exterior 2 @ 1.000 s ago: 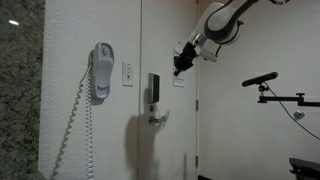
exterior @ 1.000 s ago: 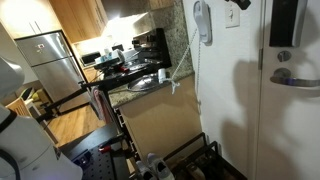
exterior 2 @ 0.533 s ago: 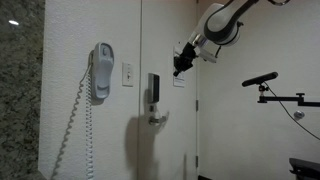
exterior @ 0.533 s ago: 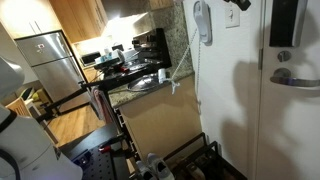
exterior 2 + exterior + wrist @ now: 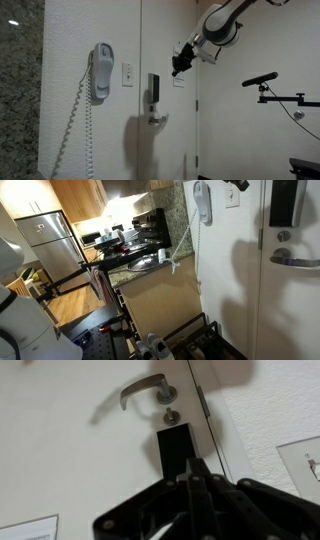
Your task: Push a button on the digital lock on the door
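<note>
The setting was a pale wall next to a kitchen. In an exterior view a white wall handset point(image 5: 101, 73) and a white switch plate point(image 5: 127, 74) were mounted left of the door point(image 5: 168, 150).

**Position of parts.** The digital lock point(image 5: 154, 88) was fixed to the door directly above the lever handle point(image 5: 156, 119), near the door edge on the handset side. The hand point(image 5: 179, 70) hung to the right of the lock and slightly higher, apart from it. Its fingers were pressed together with nothing between them, forming one blunt tip. The wrist view, which appeared inverted, showed that tip point(image 5: 195, 482) pointing toward the lock point(image 5: 177, 452), with the lever handle point(image 5: 143, 390) beyond it.

**Procedure for the step in hand (judgement).**
1. Bring the closed tip left and slightly down until it faces the black panel.
2. Advance square to the door face; an angled approach would likely skid on the gloss.
3. Press lightly and briefly.
4. Keep clear of the lever handle below and the door edge alongside.

**Appearance of the lock.** It was a tall, narrow, glossy black panel point(image 5: 285, 202) on a silver base. No lit digits or separate keys could be made out, so the middle of the panel was the safest aim.
</note>
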